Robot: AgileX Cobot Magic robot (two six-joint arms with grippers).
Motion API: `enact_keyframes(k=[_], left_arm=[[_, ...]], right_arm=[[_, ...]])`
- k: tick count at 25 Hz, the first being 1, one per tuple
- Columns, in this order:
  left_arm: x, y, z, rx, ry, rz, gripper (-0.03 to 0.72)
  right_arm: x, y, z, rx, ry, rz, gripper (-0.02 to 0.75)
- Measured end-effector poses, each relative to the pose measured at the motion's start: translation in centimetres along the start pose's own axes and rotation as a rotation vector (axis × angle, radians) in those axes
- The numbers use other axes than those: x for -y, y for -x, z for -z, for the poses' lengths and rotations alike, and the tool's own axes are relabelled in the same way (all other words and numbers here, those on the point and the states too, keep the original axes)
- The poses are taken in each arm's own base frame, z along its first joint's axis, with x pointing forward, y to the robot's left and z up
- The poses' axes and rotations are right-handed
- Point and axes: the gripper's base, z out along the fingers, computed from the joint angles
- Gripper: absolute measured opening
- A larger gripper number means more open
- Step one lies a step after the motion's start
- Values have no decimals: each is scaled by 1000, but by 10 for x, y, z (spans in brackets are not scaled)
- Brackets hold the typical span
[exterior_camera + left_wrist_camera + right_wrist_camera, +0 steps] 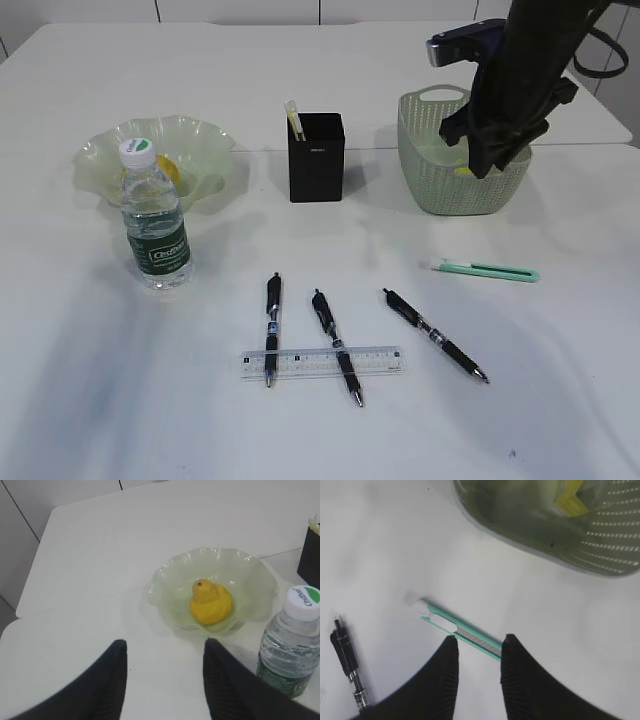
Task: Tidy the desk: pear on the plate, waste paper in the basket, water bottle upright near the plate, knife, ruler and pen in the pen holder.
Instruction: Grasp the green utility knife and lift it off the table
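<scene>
The yellow pear [210,602] lies in the pale green wavy plate [250,575], also seen as the plate [205,140] at the left of the desk [560,400]. The water bottle [155,225] stands upright just in front of it. A teal knife [460,627] lies flat on the desk, beyond the fingertips of my open right gripper [480,640], which hangs above it with nothing held. In the exterior view that right gripper [487,160] is in front of the basket [430,150]. A yellow scrap of waste paper [570,495] lies inside. My left gripper [165,645] is open and empty, short of the plate.
The black pen holder [316,157] stands mid-desk with a pale stick [293,118] in it. Three black pens [272,325], [335,345], [435,335] lie at the front. The clear ruler [322,362] rests across two of them.
</scene>
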Motion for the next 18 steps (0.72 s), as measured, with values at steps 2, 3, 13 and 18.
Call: enact_keyframes(k=[2,3,13,18], left_arm=[[0,-2,0,-18,-2,0,349],[0,-2,0,-18,-2,0,349],[1,-4,0,-45,-6,0,349],[1,-4,0,-49,-6,0,344]], right_arm=[[0,0,0,0,-1,-9,219],[0,0,0,0,-1,-29,219],[5,-1,0,-5,-59,-170,219],[3,-3,-3,-19,-42,-70,219]])
